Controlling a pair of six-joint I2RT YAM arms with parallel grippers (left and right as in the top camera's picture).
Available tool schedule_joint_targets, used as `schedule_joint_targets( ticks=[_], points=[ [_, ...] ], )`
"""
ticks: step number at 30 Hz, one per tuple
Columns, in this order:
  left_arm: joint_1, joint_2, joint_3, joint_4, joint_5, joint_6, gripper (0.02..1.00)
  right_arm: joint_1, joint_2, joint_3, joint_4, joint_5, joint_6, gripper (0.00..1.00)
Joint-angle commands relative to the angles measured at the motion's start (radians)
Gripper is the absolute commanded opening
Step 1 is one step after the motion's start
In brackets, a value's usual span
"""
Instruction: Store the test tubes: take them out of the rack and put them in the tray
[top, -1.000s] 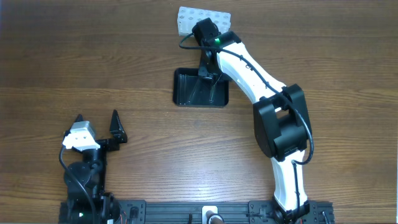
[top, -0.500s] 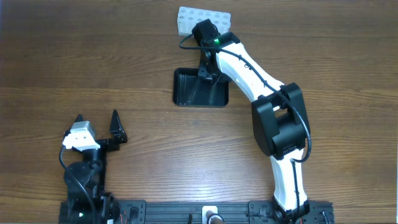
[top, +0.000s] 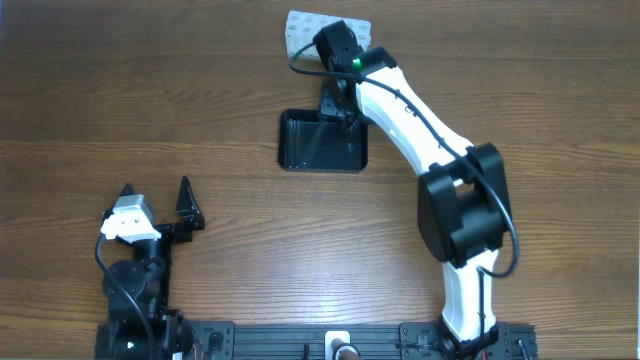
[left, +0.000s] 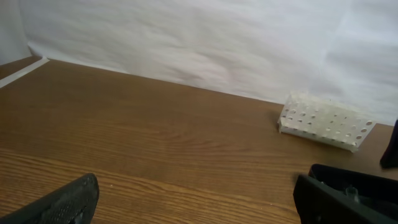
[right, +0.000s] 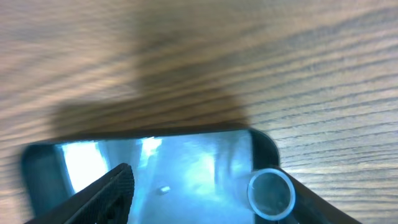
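Observation:
The black tray (top: 296, 160) lies at the table's middle back, with faint clear tubes lying in it. Just behind it stands the white rack (top: 305, 30), which the left wrist view shows as a perforated block (left: 323, 121) with no tubes seen standing in it. My right gripper (top: 340, 105) hangs over the tray's far right corner, fingers spread open. In the right wrist view the tray (right: 155, 168) glares beneath the right gripper (right: 208, 199), and a clear tube's round mouth (right: 270, 191) shows close beside one finger. My left gripper (top: 155, 195) stays open at the near left, holding nothing.
Bare wooden tabletop surrounds the tray and rack. A white backdrop (left: 199, 43) rises behind the table's far edge. The right arm's links (top: 455, 200) stretch across the right half of the table.
The right gripper has shifted slightly toward the rack, to the tray's far edge, and the arm's elbow has swung right. The left arm has not moved.

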Motion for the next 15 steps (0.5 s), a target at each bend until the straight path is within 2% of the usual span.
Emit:
schedule_joint_targets(
  ticks=[1, 15],
  points=[
    [0.003, -0.007, -0.004, 0.001, -0.004, -0.010, 0.998, 0.031, -0.054, 0.003, 0.002, 0.016, -0.006, 0.678],
    [0.003, -0.007, -0.004, 0.001, -0.004, -0.010, 1.000, 0.030, -0.053, -0.117, 0.023, 0.018, -0.030, 0.695]
  ],
)
